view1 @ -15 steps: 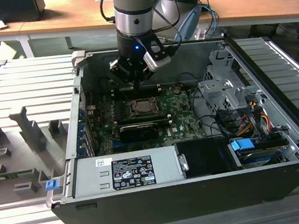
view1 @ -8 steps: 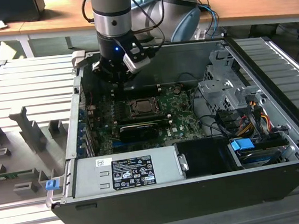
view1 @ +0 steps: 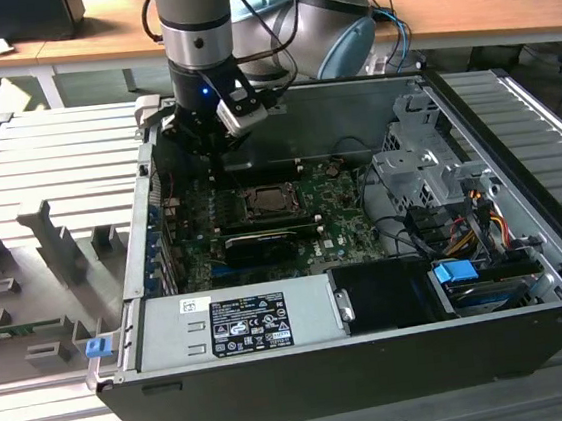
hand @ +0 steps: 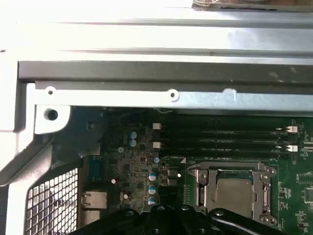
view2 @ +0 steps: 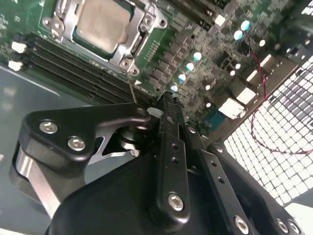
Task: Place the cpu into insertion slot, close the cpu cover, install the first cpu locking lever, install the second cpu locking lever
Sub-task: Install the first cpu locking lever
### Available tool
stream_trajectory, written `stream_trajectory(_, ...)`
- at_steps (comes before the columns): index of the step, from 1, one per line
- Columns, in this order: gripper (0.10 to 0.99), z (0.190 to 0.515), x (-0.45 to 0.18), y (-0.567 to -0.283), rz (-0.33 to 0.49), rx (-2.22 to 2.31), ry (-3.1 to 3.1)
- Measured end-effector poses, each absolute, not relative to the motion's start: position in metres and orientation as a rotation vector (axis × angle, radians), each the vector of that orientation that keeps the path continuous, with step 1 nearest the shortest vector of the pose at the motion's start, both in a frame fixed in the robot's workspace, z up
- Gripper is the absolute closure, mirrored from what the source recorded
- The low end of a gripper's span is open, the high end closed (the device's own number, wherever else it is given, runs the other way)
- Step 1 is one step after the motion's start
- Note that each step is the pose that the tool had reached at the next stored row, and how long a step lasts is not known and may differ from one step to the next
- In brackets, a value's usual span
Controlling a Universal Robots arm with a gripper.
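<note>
Open black-and-grey desktop computer case (view1: 526,245) lies on its side on a ribbed grey metal table (view1: 45,165), wooden desks behind. Grey robot arm (view1: 197,28) comes down into the case at the far edge of the green motherboard (view1: 337,215).

Inside the case, largest first: silver power supply box with a white label (view1: 237,321) along the near edge, grey drive cage (view1: 423,170) on the exterior view's right with a blue connector (view1: 457,274) and bundled coloured cables (view1: 488,219), long black card (view1: 261,244) lying just in front of the socket.

Square black insertion slot with a metal rim (view1: 272,202) sits mid-board. Thin silvery cpu cover with a square window (view2: 142,34) is down over it in both wrist views – pale silver-grey square cpu (view2: 102,22) shows through the window, seated in the slot. A thin wire lever (view2: 131,88) angles up from the socket corner toward the gripper in the second wrist view.

Black gripper (view2: 166,105) hangs above the board, beside the socket and near the black memory slots (hand: 220,139) – fingers drawn together, nothing between them. Small silver-topped capacitors (view2: 195,56) and the perforated rear grille (view2: 279,142) lie around it.
</note>
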State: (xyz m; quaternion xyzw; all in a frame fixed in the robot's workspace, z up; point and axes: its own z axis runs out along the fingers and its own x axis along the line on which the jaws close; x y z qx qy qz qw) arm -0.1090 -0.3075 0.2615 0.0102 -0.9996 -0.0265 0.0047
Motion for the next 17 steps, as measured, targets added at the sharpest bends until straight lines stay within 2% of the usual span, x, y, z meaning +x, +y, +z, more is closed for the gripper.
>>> stream_trajectory(5, 0.980, 0.259, -0.112, -0.293, -0.084, 0.032, -3.131)
stream_trajectory(9, 0.980, 0.258, -0.109, -0.292, -0.084, 0.032, -3.131)
stream_trajectory(17, 0.980, 0.252, -0.067, -0.291, -0.084, 0.032, -3.130)
